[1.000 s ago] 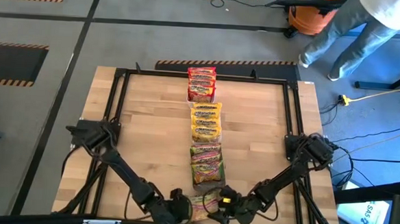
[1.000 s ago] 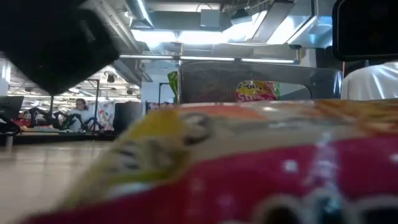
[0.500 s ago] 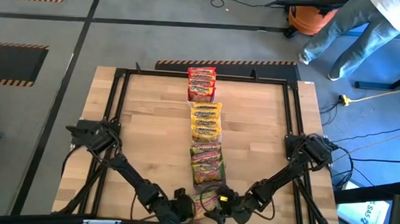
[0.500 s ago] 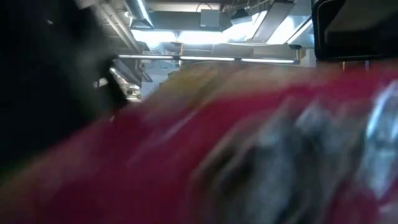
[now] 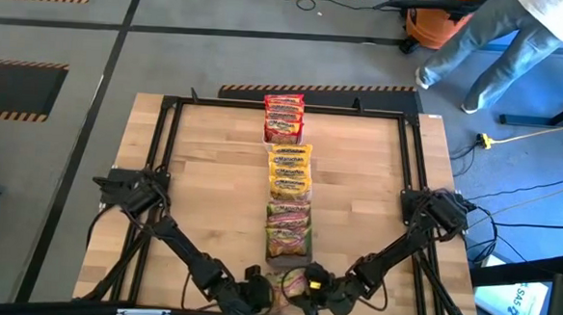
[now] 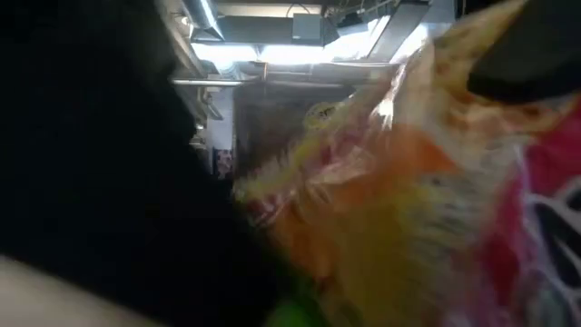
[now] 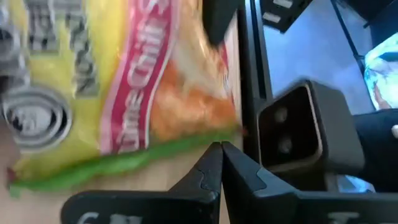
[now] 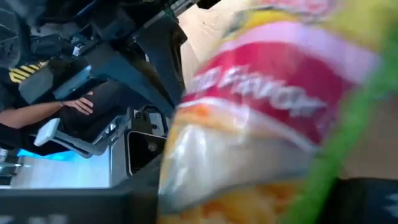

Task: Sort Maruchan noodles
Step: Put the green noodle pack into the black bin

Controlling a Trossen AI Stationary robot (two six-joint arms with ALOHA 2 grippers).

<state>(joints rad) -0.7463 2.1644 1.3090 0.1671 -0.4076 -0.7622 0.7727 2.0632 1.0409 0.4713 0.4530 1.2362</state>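
While right pincer grips green-and-pink packet, trays partly seen

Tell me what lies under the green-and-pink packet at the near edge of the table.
Bare wood of the table shows around the green-and-pink packet. The right end effector covers part of it, so anything beneath is hidden.

Down the worktop's middle runs a line of Maruchan noodles: red-orange packets at the far edge, yellow packets next, green-and-pink packets nearer. One more green-and-pink packet sits tilted at the near edge.
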